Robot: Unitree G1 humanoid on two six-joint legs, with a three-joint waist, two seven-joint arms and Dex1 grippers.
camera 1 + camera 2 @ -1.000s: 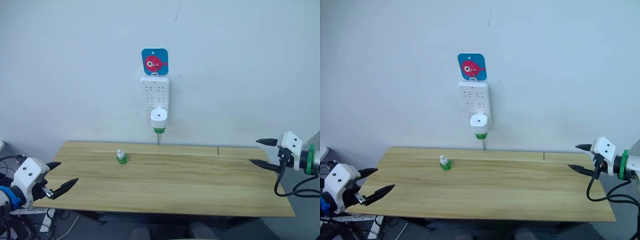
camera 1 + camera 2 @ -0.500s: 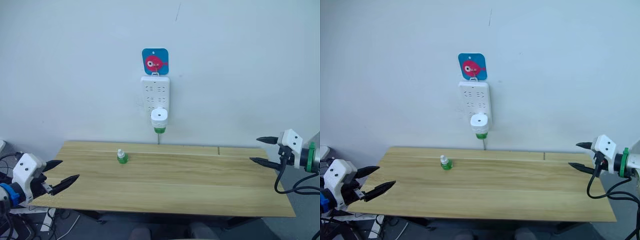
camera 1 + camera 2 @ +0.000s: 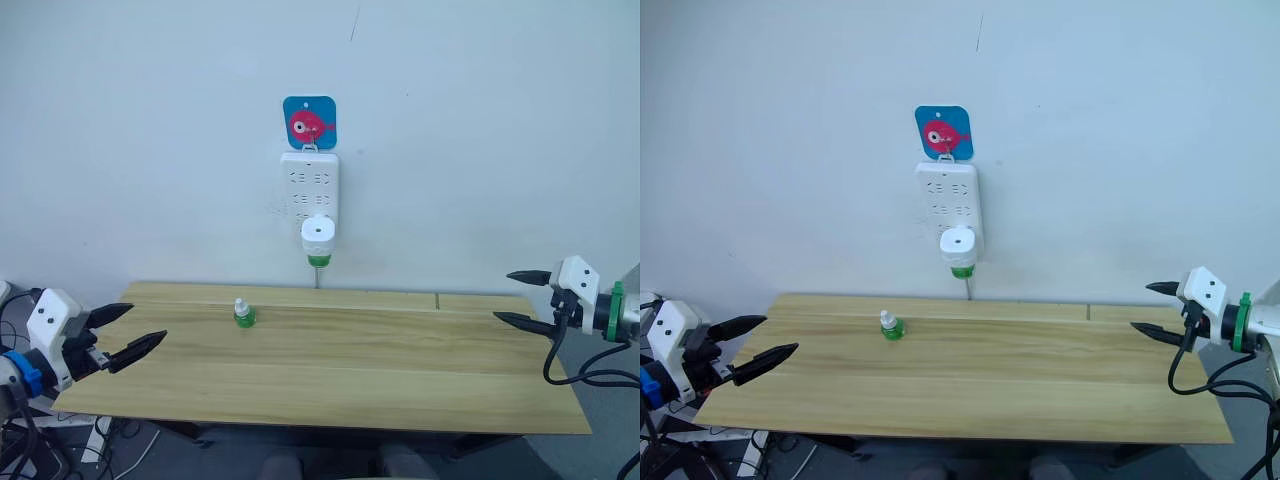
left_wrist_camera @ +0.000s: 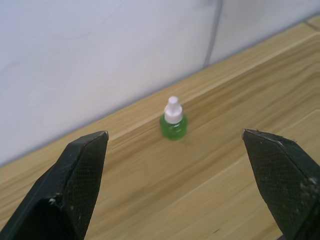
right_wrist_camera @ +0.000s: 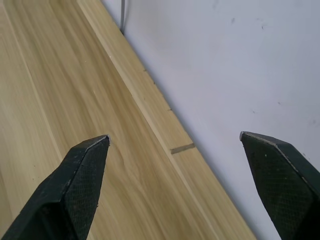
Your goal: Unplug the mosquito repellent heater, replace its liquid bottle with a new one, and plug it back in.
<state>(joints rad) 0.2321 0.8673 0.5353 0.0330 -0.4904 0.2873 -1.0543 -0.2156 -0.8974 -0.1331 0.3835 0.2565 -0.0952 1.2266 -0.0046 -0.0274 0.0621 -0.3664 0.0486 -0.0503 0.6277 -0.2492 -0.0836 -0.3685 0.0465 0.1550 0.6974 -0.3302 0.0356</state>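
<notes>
Nearest, the left hand (image 3: pixel 130 333) and right hand (image 3: pixel 521 298) hung open and empty at opposite ends of the wooden surface (image 3: pixel 330 380). Farther back stood a small green bottle (image 3: pixel 243 314). Beyond, the heater (image 3: pixel 317 237) sat plugged into the wall power strip (image 3: pixel 310 190).

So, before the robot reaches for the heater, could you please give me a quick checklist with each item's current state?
1. Mosquito repellent heater plugged into the power strip on the wall: ok.
2. Green bottle under the heater: ok.
3. Spare bottle upright on the table: ok.
4. Left hand open, holding nothing: ok.
5. Right hand open, holding nothing: ok.
6. Spare bottle full: cannot tell.
</notes>
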